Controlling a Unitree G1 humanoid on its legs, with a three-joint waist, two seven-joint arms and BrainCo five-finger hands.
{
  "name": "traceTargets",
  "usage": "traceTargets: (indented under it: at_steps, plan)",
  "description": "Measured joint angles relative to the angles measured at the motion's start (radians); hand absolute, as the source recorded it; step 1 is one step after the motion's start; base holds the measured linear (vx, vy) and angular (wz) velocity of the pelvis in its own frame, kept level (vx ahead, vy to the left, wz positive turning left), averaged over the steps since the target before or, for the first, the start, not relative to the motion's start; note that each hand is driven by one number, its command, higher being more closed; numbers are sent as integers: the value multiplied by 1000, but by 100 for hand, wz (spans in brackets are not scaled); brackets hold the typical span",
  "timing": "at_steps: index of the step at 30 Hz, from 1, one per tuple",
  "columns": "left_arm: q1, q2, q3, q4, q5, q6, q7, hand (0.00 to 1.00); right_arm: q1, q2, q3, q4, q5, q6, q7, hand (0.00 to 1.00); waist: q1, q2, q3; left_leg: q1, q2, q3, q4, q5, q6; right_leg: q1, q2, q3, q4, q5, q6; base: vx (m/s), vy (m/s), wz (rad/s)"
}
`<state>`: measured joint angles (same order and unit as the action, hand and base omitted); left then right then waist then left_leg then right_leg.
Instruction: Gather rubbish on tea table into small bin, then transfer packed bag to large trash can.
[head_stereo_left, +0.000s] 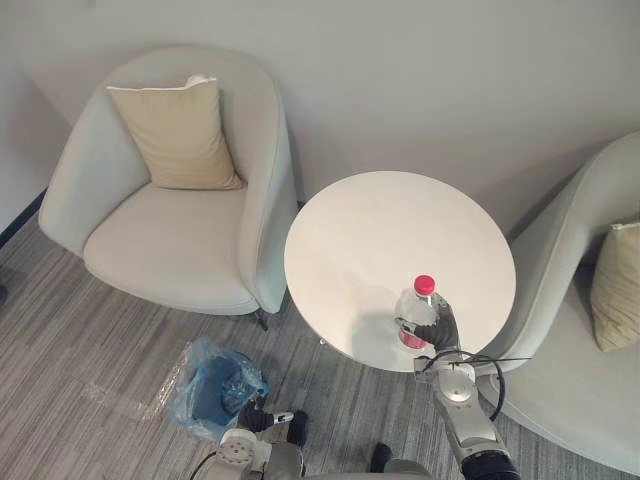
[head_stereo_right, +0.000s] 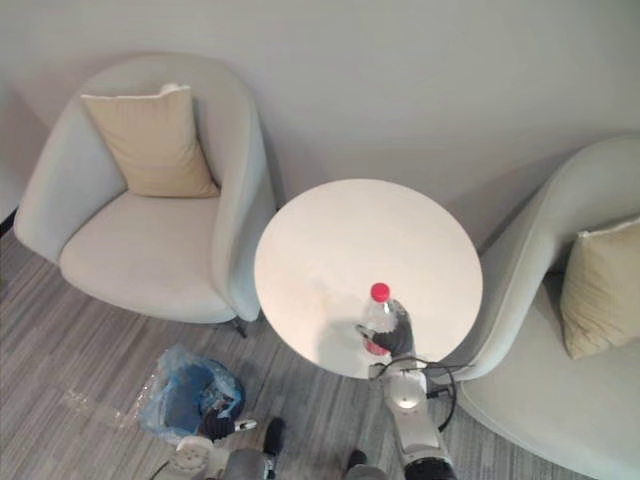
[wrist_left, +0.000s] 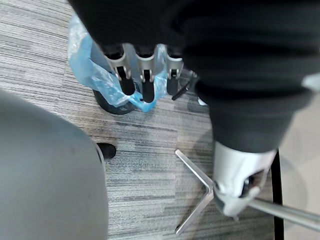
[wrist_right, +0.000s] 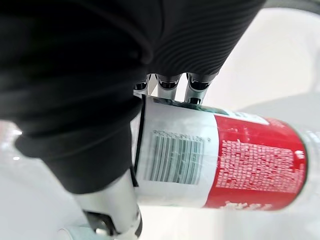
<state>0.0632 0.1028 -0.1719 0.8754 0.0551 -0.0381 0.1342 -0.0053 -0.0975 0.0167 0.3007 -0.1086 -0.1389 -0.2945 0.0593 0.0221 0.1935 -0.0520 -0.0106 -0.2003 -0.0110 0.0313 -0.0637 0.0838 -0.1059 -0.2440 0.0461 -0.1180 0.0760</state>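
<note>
- Left eye view: the round white desk (head_stereo_left: 370, 230) stands between two armchairs. The bottle (head_stereo_left: 415, 310) with the red cap stands straight up near the desk's edge, at about 5 o'clock on the top. The right hand (head_stereo_left: 441, 326) is closing round its lower part, coming in from 5 o'clock.
- Same view, down on the floor: the small bin (head_stereo_left: 215, 385) with its blue bag sits at about 8 o'clock from the bottle, off the desk and well apart from it. The left hand (head_stereo_left: 256, 418) hangs just beside the bin, at its 4 o'clock.
- Right eye view: it is the same scene (just seen from a tiny bit to the side). The bottle is the one piece of rubbish I can see on the desk.
- Left wrist view: the left hand's fingers (wrist_left: 145, 80) are straight and hold nothing. Their dark tips are right by the blue bag (wrist_left: 92, 70). I cannot tell if they touch it.
- Right wrist view: the fingers (wrist_right: 168, 81) and thumb are still closing round the bottle's label, so the grip is not yet tight. The bottle's long side runs across the fingers.
- I think the next move is to finish the grip and carry the bottle toward 8 o'clock and down, then drop it cap-up or tipped into the bin. The right hand is about to grasp the bottle, but the left hand is nearer the bin and could steady the bag.
</note>
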Motion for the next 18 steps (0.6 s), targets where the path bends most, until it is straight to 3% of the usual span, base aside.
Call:
traceTargets:
  at_steps: [10,18]
  plan:
    - [0,0,1,-2,0,1,-1,0,-4,15,-13,4,39,4,8,100,0,-3,2,8,-4,-1,0,-1,1,9,-4,3,-1,0,0,15,6,0]
    - [-2,-1,1,-2,1,1,-2,0,102,17,-12,-174,39,-5,59,100,-8,-1,12,24,1,7,11,-4,3,18,-5,20,3,-1,1,-60,10,-5]
